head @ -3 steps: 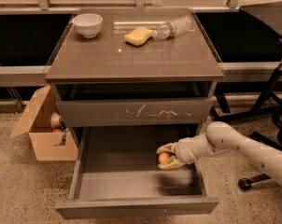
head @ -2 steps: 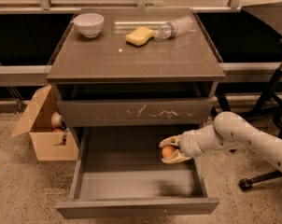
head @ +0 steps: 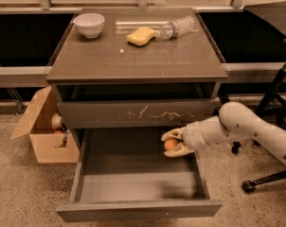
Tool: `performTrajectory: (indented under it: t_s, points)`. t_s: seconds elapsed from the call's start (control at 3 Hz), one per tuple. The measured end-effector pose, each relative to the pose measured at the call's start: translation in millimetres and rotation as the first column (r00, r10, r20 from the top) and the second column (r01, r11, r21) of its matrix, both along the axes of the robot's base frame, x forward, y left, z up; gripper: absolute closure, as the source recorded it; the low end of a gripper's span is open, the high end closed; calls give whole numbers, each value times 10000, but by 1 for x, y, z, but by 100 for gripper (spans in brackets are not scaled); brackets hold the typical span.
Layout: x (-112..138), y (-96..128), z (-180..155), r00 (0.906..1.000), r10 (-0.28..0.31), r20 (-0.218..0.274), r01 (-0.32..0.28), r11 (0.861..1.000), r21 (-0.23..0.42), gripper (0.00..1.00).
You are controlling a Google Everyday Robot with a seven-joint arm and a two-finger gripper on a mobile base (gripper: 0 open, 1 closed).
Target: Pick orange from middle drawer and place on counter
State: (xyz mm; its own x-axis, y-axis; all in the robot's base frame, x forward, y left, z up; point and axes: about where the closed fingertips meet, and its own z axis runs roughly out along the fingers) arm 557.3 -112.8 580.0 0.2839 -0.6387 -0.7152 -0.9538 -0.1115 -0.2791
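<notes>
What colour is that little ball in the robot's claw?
Orange: the orange sits in the gripper over the open middle drawer, in the camera view.

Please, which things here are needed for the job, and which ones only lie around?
For the job: gripper, shut on the orange at the right rear of the open middle drawer; counter.

Just lying about: white bowl, yellow sponge, plastic bottle on the counter; cardboard box on the floor.
</notes>
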Motion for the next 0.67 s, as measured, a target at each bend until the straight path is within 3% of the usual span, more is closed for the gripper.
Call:
performTrajectory:
  t_s: [0.67]
  points:
    - [14, -8, 121, 9890, 841, 1214, -740, 9936, -850, 100]
